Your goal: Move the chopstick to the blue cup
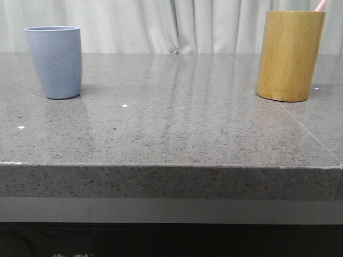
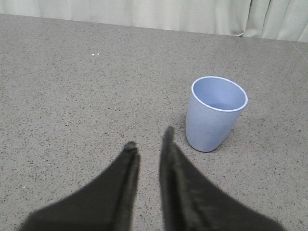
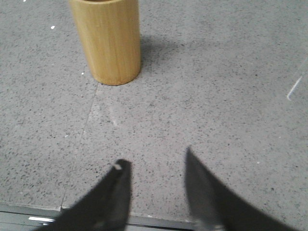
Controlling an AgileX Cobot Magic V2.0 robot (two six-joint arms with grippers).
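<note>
Pale pink thin chopstick (image 1: 321, 5) stands in yellow-brown bamboo cylinder (image 1: 290, 55); matte blue-grey tumbler (image 1: 54, 61) empty. Right gripper (image 3: 156, 173) spread, left gripper (image 2: 148, 144) narrowly parted, both empty. Next: right reaches for stick.

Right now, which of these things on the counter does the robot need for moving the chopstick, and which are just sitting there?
Needed for the job:
- chopstick, its pink tip poking out of the bamboo holder
- blue cup, where it must go
- bamboo holder, which it must be lifted from

Just there:
- grey stone table
- pale curtain behind
</note>
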